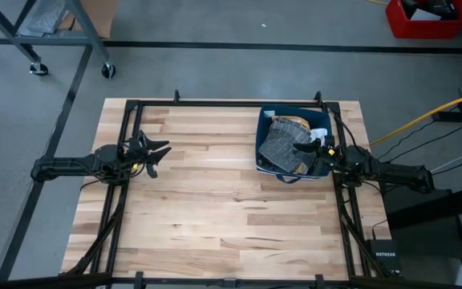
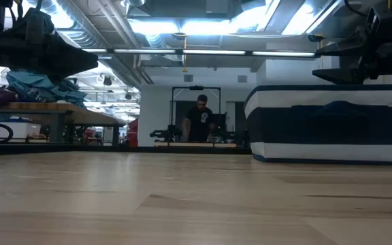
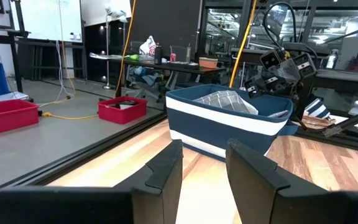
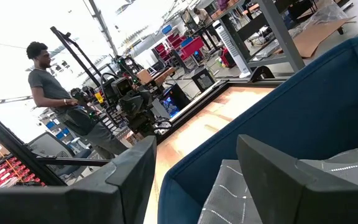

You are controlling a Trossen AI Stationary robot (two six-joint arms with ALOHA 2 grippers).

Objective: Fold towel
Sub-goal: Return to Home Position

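A grey towel with a thin grid pattern (image 1: 281,143) lies crumpled inside a blue basket with a white stripe (image 1: 261,152) at the table's far right; the towel (image 3: 224,99) shows above its rim (image 3: 229,111). My right gripper (image 1: 305,148) stands open and level over the basket, its fingers above the towel (image 4: 229,196) and clear of it. At the table's left side my left gripper (image 1: 157,151) is open, level and pointing toward the basket, with nothing between its fingers (image 3: 204,165).
Bare wooden tabletop (image 1: 215,201) spreads between the two arms and toward the near edge. Black frame rails (image 1: 215,103) border the table. A tan item (image 1: 297,123) also lies in the basket. A person (image 2: 199,117) stands in the room beyond the far edge.
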